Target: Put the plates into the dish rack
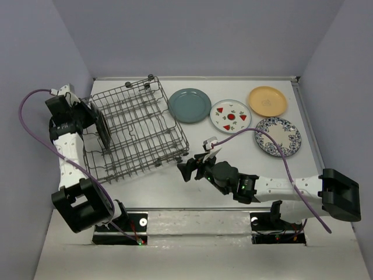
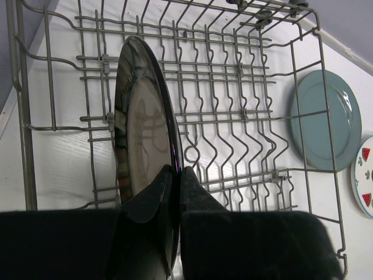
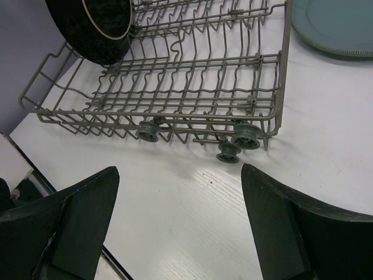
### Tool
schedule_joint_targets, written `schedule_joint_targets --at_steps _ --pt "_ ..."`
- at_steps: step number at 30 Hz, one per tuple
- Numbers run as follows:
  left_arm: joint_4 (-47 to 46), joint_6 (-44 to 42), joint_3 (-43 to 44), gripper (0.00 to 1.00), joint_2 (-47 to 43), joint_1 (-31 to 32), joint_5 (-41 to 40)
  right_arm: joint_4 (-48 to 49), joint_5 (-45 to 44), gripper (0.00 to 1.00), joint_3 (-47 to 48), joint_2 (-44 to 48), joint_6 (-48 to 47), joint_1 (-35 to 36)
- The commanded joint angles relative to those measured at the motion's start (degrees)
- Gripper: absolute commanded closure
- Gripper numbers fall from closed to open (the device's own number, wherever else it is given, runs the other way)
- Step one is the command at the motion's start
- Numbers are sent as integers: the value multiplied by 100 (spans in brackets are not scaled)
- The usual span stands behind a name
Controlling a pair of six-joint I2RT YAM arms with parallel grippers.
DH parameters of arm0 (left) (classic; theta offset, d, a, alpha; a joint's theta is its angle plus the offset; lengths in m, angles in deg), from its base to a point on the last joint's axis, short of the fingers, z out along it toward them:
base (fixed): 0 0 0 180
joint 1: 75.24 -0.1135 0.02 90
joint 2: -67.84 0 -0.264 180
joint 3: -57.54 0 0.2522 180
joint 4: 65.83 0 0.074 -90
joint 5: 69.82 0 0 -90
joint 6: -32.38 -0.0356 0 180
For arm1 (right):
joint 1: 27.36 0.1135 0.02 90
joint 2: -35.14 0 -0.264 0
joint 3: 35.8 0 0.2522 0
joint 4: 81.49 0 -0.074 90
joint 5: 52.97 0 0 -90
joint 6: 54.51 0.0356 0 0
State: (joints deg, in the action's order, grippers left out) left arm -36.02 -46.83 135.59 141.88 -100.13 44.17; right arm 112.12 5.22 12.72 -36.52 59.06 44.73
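The grey wire dish rack [image 1: 143, 125] sits at the left of the table. My left gripper [image 1: 88, 119] is shut on the rim of the black-rimmed silver plate [image 1: 102, 125], which it holds on edge inside the rack's left end. The left wrist view shows my gripper [image 2: 176, 173] pinching the plate [image 2: 143, 128] over the rack [image 2: 245, 87]. My right gripper [image 1: 185, 170] is open and empty over bare table beside the rack's near right corner [image 3: 256, 111]. The teal [image 1: 189, 105], watermelon [image 1: 231, 115], yellow-orange [image 1: 267, 101] and floral [image 1: 278, 136] plates lie flat to the right.
The rack's small wheels [image 3: 245, 140] face my right gripper [image 3: 179, 169]. The teal plate [image 2: 326, 119] lies just outside the rack's right wall. The table's near edge [image 3: 35, 175] is close on the left of the right wrist view. Grey walls enclose the table.
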Motion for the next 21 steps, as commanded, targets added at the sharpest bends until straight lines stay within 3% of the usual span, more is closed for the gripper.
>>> schedule_joint_targets --at_steps 1,2,3,5,6,8,17,21 --pt "-779 81 -110 86 -56 -25 142 163 -229 9 66 38 7 33" --pt "-797 99 -153 79 -56 -34 98 163 -238 9 66 47 -2 33" --pt "-805 108 -180 66 -74 -43 71 163 -238 9 66 38 -2 33" --pt "-832 134 -259 55 -83 -60 27 163 -229 9 66 38 7 33" --pt "-841 152 -277 44 -91 -60 10 163 -229 9 74 38 7 33" --pt "-884 196 -321 34 -118 -69 -8 172 -229 9 66 47 -2 33" --pt "-946 363 -373 25 -276 -69 10 163 -246 9 30 152 -19 33" --pt "-946 477 -330 13 -451 -69 -157 154 -238 9 22 187 -11 33"
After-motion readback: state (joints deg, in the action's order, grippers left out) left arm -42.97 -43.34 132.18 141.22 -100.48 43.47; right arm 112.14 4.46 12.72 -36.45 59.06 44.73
